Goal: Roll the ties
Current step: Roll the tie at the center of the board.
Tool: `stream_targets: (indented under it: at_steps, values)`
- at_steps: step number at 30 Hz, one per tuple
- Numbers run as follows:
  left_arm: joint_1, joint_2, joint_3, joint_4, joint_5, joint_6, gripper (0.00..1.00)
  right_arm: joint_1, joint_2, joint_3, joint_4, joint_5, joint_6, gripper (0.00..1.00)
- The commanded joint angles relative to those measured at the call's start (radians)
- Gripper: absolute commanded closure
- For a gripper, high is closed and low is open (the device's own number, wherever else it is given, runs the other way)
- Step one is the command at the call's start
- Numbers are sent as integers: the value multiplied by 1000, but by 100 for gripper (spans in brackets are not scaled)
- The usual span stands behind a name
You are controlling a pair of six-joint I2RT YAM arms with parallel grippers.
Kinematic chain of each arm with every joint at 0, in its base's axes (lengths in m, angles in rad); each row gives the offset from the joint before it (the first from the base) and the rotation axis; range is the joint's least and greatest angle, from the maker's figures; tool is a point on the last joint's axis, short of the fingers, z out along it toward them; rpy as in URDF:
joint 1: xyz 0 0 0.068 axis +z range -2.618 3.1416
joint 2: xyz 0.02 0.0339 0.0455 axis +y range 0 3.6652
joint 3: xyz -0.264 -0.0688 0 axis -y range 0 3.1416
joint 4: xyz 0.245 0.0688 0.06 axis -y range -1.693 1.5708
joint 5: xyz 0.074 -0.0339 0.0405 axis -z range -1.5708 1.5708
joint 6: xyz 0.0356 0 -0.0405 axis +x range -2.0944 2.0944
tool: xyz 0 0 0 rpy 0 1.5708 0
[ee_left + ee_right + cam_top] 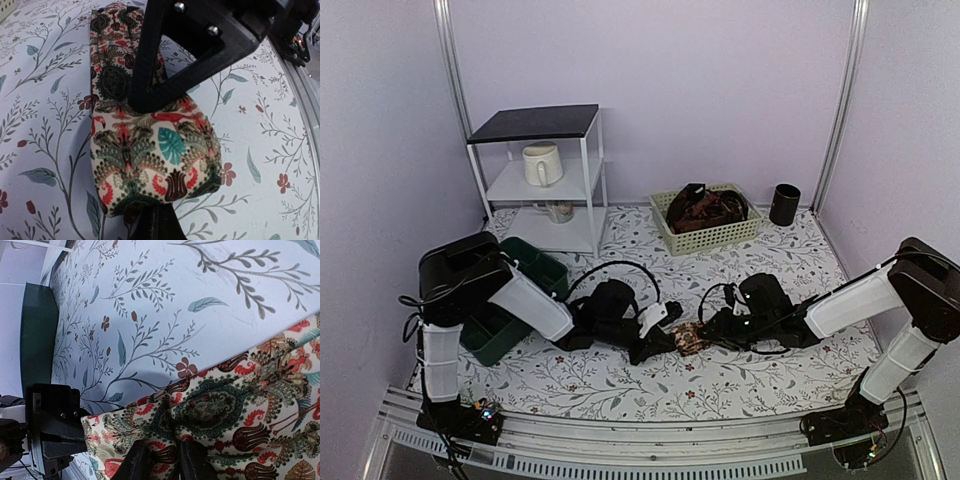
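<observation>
The tie (pixel 688 338) is lying near the middle of the table (pixel 620 385), between the two pincers. It is cream fabric patterned in red, green and teal.

The left pincer (pixel 150 160) is holding one end of it, which is doubled over into a fat fold. One finger (pixel 150 65) is pressing on top of the fold and the other is showing at its near edge, so the jaws are shut on the cloth. From there the tie is running flat along the table.

The right pincer (pixel 162 462) is at the tie too. Its fingers are sitting partly open, with fabric between them.

Behind them, a basket (pixel 710 240) is holding other ties (pixel 705 208). A green bin (pixel 490 340) is sitting beside the left arm.
</observation>
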Motion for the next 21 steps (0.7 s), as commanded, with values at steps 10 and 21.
stream_targets:
  at_steps: [10,21]
  values:
    - [2,12,25,92,47,-72,100,2,61,-1,11,-61,-5,75]
    - [59,-66,-40,125,45,-94,100,66,80,28,55,-56,133,75]
